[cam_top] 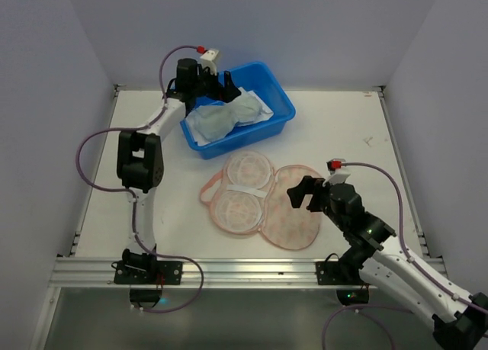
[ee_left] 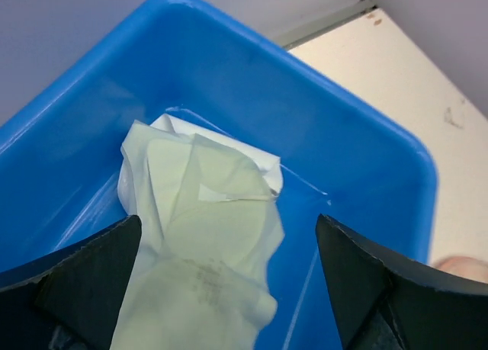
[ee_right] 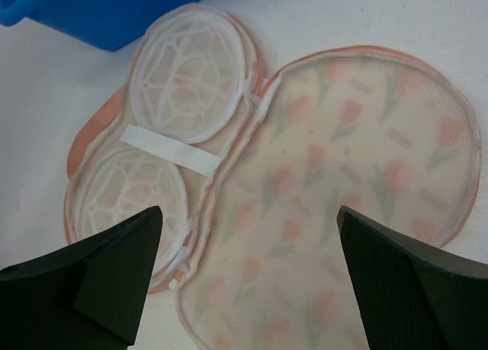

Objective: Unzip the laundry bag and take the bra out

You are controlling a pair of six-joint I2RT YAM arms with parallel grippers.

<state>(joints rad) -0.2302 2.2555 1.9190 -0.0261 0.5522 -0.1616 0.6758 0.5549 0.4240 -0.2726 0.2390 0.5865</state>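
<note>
Spread wide, the left gripper (ee_left: 229, 285) is held over the bra (ee_left: 202, 236), seen lying loose in the blue bin (ee_left: 358, 144); it should be raised straight up so no fabric is snagged. Nothing is held by the right gripper (ee_right: 244, 281) (also spread) above the opened laundry bag (ee_right: 335, 175).

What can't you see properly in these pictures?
- Bra: left wrist view, its lower end runs off the bottom edge.
- Blue bin: right wrist view, only a corner shows; the top and left edges cut it.
- Laundry bag: right wrist view, its near end runs off the bottom edge.
</note>
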